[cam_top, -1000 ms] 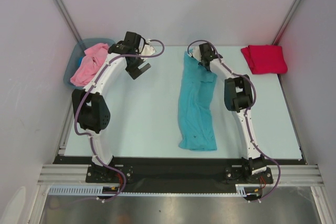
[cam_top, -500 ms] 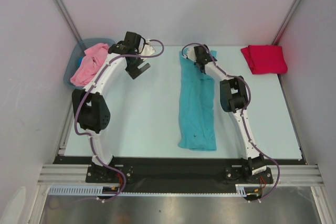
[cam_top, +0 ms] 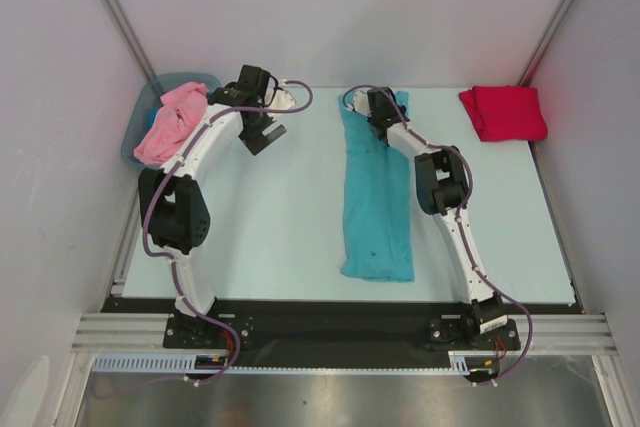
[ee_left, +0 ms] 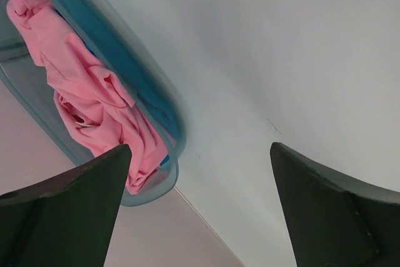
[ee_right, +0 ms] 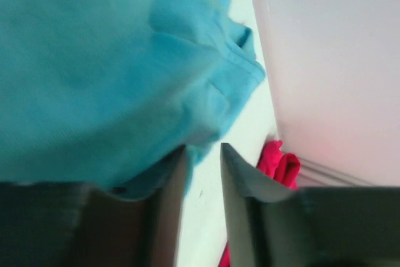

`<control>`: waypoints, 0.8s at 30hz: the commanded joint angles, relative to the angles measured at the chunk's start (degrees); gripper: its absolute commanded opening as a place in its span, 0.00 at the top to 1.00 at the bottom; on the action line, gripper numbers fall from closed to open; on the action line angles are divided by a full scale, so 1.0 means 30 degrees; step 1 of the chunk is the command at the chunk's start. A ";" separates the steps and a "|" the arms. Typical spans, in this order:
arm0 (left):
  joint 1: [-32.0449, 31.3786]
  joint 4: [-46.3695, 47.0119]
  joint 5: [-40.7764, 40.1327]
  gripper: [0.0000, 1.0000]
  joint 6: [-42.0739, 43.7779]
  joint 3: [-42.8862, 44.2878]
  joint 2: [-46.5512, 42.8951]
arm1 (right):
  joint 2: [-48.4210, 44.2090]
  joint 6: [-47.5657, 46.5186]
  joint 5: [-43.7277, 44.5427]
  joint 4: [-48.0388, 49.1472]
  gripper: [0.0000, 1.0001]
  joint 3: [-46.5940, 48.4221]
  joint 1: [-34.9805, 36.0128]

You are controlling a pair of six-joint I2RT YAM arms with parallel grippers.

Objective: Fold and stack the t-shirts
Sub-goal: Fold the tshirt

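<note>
The teal t-shirt [cam_top: 377, 197] lies mid-table as a long folded strip; it is light and limp, best pinched at its far corners. The right gripper [ee_right: 203, 151] sits at that end, jaws barely parted, seemingly gripping nothing. The left gripper [ee_left: 200, 151] gapes empty near the pink t-shirt [ee_left: 81, 104]

High rear overview, close wrist views, sharing pink t-shirt [ee_left: 87, 104], teal t-shirt [ee_right: 94, 73]

Soft matt cloth, lightly creased, on teal t-shirt [cam_top: 377, 197], pink t-shirt [ee_left: 81, 92] and red t-shirt [cam_top: 503, 112]. Smooth translucent plastic on bin [ee_left: 159, 182]. Smooth matt finish on table [cam_top: 280, 217].
</note>
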 commanded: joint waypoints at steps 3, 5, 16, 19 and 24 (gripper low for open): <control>-0.0011 0.0426 0.0452 0.00 -0.0201 -0.0412 -0.1024 | -0.4110 0.2424 -0.2126 -0.3306 0.41 -0.2107 0.0389; -0.0098 0.0513 0.0658 0.00 -0.0142 -0.0647 -0.1083 | -0.5406 0.3186 -0.2245 -0.4129 0.28 -0.2722 0.0361; -0.1767 0.1070 0.3351 0.00 -0.0638 -0.1615 -0.0937 | -1.2524 0.7022 -0.4582 -1.0015 0.31 -0.6034 -0.0898; -0.2879 0.1158 0.4642 0.00 -0.1487 -0.2053 -0.0878 | -1.4163 0.8080 -0.7218 -1.2069 0.47 -0.7876 -0.1397; -0.5046 0.3229 0.6521 0.00 -0.2865 -0.4979 -0.1755 | -1.5693 0.8752 -1.2844 -1.5965 0.36 -0.9287 -0.1954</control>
